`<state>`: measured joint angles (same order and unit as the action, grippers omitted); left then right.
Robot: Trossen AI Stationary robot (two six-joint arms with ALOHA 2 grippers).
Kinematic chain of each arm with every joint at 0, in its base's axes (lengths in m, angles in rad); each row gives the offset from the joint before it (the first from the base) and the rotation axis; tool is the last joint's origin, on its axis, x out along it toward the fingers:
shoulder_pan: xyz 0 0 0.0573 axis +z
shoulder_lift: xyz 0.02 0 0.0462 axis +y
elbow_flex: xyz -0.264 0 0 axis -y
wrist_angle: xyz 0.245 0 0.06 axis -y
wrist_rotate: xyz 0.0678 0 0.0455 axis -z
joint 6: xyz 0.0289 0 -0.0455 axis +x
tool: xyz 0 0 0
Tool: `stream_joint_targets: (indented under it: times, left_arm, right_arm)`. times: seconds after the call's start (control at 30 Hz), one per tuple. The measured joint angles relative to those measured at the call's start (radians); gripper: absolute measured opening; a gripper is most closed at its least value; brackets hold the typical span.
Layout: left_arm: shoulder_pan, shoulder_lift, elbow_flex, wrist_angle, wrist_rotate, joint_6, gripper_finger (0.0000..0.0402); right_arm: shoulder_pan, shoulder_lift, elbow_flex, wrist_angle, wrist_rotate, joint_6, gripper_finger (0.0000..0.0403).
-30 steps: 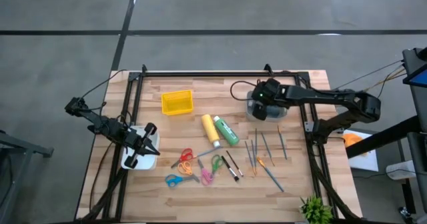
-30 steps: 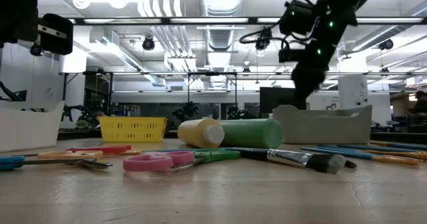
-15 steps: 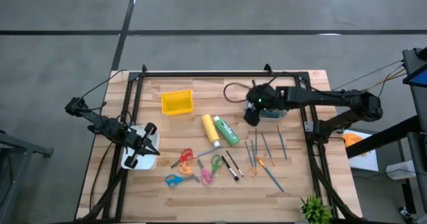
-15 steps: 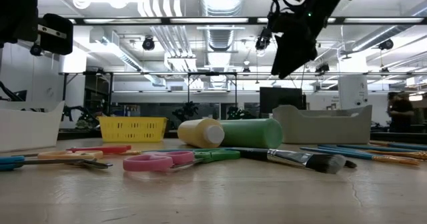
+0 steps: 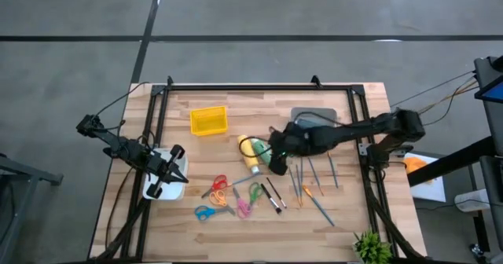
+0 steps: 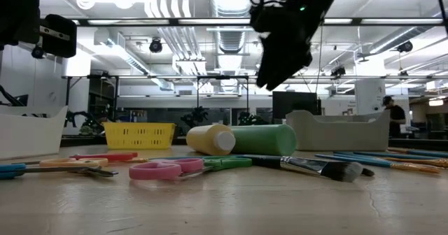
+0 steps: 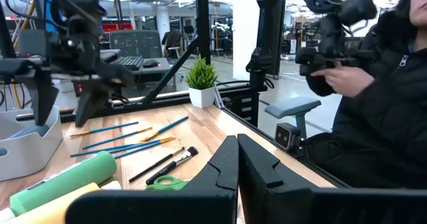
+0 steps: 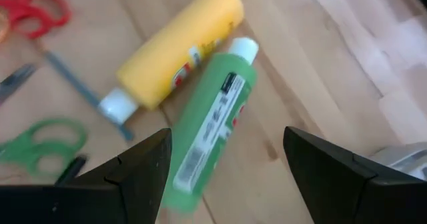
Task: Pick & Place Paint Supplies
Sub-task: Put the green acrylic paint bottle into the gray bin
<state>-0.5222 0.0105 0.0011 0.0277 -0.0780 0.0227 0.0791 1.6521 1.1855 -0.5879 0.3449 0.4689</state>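
A green paint bottle (image 8: 210, 127) and a yellow one (image 8: 177, 47) lie side by side on their sides at the middle of the wooden table; the low view shows them too, yellow bottle (image 6: 210, 138) and green bottle (image 6: 262, 138). My right gripper (image 8: 227, 177) hovers open above the green bottle, pointing steeply down, its fingers standing either side of it without touching. Several thin brushes and pens (image 5: 310, 177) lie flat to the right of the bottles. My left gripper (image 5: 169, 174) waits shut at the table's left, over a white bin.
Several scissors (image 5: 228, 195) lie near the front, left of the brushes. A yellow basket (image 5: 208, 120) stands at the back left, a grey tray (image 5: 314, 115) at the back right, a small plant (image 5: 371, 248) at the front right corner. A person (image 7: 380, 84) stands beyond the table.
My right gripper has swung from over the grey tray toward the table's left and near edge, rolling as it went, and now hangs over the green bottle. It has stayed open. The bottles and brushes have not moved.
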Motion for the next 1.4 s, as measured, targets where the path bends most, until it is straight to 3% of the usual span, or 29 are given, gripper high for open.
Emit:
stream_joint_targets:
  times: [0.23, 0.77, 1.4]
  left_arm:
    - [0.000, 0.000, 0.000, 0.000, 0.000, 0.000, 0.0000]
    - [0.000, 0.000, 0.000, 0.000, 0.000, 0.003, 0.0000]
    - [0.000, 0.000, 0.000, 0.000, 0.000, 0.003, 0.0000]
  right_arm:
    - [0.032, 0.158, 0.069, 0.003, 0.124, 0.117, 0.0286]
    - [0.032, 0.210, 0.029, 0.099, 0.120, 0.174, 0.0286]
    - [-0.002, 0.210, -0.098, 0.210, -0.055, 0.223, 0.0286]
